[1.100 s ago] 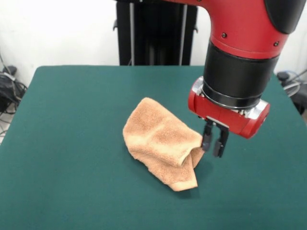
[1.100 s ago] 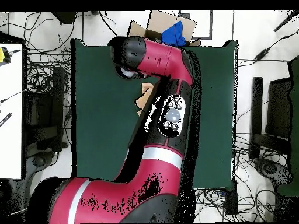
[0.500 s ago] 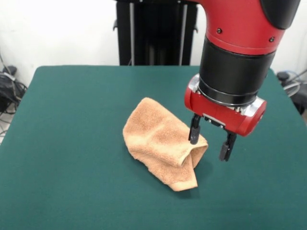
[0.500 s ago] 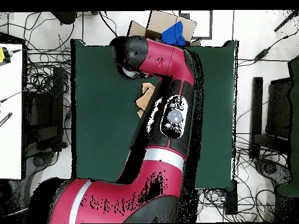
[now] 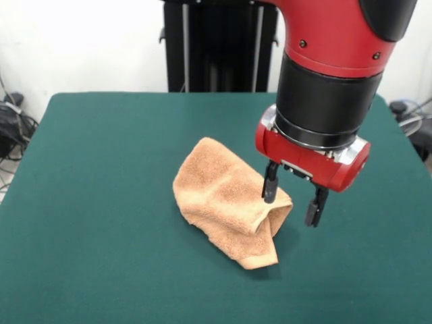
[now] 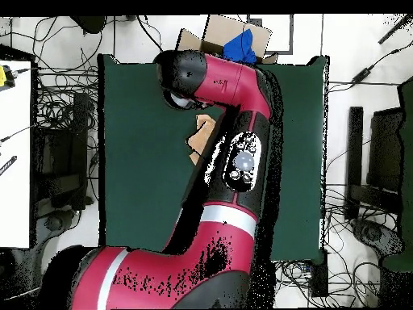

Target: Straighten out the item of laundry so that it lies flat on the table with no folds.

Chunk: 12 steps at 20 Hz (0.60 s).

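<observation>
- We see the red arm [image 6: 230,153] lying across the green table [image 6: 133,145].
- We see a towel [image 6: 200,136] edge showing beside the arm.
- We cannot see the gripper.

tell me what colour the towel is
Peach-orange; the towel shows best in the front view.

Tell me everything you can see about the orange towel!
The towel is peach-orange and looks like fuzzy terry cloth with a hemmed edge. It is not flat: it lies crumpled and folded over itself near the middle of the green table, with a raised fold at its right end in the front view. The open gripper hangs at that fold, one of its fingers in front of the cloth. From overhead, the arm hides most of it.
</observation>
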Available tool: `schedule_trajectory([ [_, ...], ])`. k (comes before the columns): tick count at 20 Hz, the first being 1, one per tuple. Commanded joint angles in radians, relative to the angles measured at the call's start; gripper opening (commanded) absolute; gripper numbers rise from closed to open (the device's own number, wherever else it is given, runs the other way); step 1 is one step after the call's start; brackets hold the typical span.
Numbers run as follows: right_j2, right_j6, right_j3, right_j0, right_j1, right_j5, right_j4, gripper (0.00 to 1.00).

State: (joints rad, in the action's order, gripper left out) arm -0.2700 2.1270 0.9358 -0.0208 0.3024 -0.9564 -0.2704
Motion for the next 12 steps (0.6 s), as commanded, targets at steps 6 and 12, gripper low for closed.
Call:
schedule_trajectory([
  [6, 0.038, 0.09, 0.175, -0.022, 0.001, -0.099, 0.04, 1.0],
  [12, 0.05, 0.041, 0.219, -0.036, -0.001, -0.049, 0.071, 1.0],
])
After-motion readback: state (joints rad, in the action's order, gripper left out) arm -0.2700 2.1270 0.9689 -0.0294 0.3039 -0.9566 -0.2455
